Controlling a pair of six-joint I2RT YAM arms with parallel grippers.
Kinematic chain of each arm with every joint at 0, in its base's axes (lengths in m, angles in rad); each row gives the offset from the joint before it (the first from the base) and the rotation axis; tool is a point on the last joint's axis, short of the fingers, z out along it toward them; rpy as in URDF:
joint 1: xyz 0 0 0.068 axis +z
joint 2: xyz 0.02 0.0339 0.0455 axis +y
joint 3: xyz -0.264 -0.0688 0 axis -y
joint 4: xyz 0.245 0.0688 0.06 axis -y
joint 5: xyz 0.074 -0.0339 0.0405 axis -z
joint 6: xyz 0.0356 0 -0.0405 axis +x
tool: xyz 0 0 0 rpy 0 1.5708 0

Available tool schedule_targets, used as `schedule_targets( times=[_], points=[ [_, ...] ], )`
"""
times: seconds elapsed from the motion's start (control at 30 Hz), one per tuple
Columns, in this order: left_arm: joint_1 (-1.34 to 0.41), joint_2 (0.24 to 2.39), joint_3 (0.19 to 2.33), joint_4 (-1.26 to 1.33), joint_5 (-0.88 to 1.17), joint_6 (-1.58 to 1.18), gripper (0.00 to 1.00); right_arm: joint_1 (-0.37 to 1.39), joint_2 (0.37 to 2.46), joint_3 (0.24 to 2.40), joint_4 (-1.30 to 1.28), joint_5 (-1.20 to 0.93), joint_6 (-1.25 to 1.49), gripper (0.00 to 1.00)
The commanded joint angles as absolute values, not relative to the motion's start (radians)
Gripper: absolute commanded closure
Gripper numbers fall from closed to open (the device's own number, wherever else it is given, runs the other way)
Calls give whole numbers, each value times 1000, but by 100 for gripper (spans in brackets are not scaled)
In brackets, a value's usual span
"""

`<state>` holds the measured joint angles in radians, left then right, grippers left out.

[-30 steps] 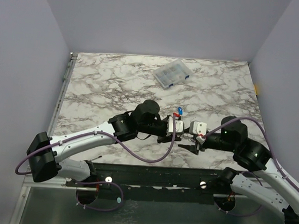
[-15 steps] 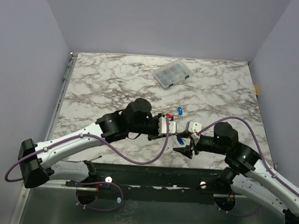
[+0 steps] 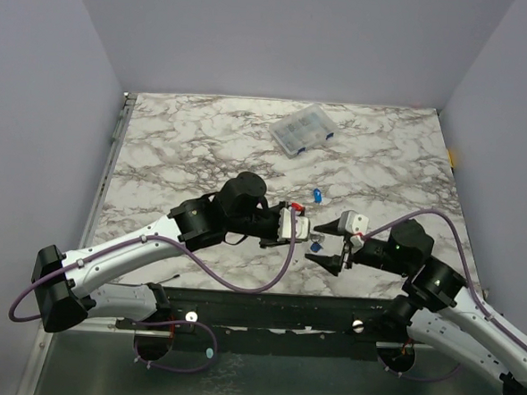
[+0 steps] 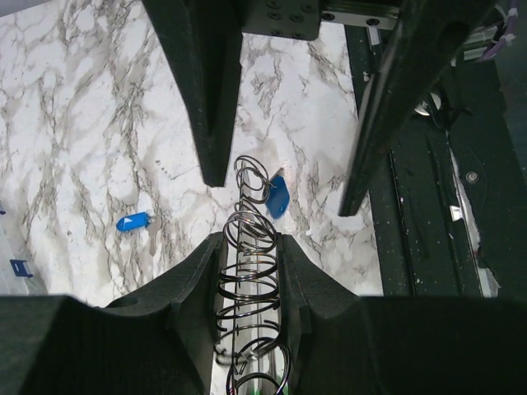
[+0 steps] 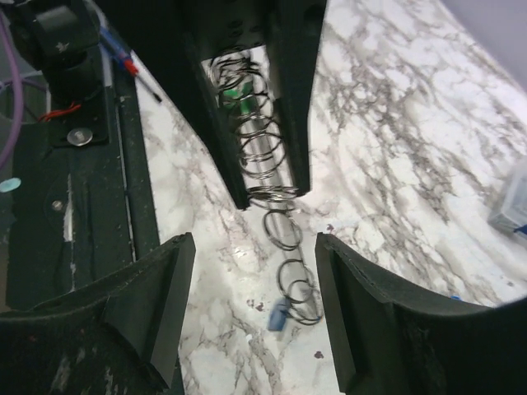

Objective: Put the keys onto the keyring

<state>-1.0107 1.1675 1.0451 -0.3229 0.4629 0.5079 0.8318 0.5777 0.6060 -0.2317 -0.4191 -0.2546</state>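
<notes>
In the top view, the left gripper (image 3: pixel 308 232) reached over the marbled table (image 3: pixel 186 148) with the right gripper (image 3: pixel 327 244) facing it, just beside its tips, we judged so that one arm could steady the ring while the other worked on it; a loose blue key (image 3: pixel 317 196) lay just beyond the left gripper, not yet picked up, and the clear box (image 3: pixel 303 128) sat well beyond it; in the left wrist view, the left gripper's jaws were closed on the keyring (image 4: pixel 249 271), whose thin wire loops ran lengthwise between the fingers and reached past the tips, presenting the free end; a second blue key (image 4: pixel 278 196) hung beside the outermost loop, though we could not tell whether it was threaded; the right gripper's fingers stood wide apart either side of that end, holding nothing; in the right wrist view, a green patch, probably the green key (image 5: pixel 239 100), showed among the loops deep between the left gripper's fingers, so it seemed already on; the right gripper's own fingers (image 5: pixel 148 313) were spread, framing the dangling loops, placed, in our judgement, to close on the second blue key.
</notes>
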Motion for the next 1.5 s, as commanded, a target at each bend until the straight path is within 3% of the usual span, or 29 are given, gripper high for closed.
schedule_targets(
  times=[0.0, 0.23, 0.43, 0.57, 0.83, 1.13, 1.23, 1.47],
  points=[
    [-1013, 1159, 1056, -309, 532, 534, 100, 836, 562, 637, -188, -360, -263, 31],
    [-1015, 1136, 998, -273, 473, 631, 100, 836, 521, 652, -174, -354, -222, 33],
    [-1023, 1066, 886, -176, 408, 726, 100, 836, 624, 738, -273, 148, 94, 50],
    [-1022, 1039, 848, -169, 383, 780, 100, 834, 811, 873, -463, 279, 205, 50],
    [-1004, 1011, 840, -178, 397, 755, 100, 790, 1207, 1067, -573, 263, 339, 43],
    [-996, 1012, 840, -216, 401, 745, 100, 662, 1593, 1219, -607, 284, 353, 51],
    [-993, 1008, 840, -217, 410, 742, 100, 648, 1640, 1238, -631, 309, 319, 51],
    [-988, 1024, 842, -217, 440, 734, 100, 498, 1649, 1171, -545, 123, 265, 60]
  ],
)
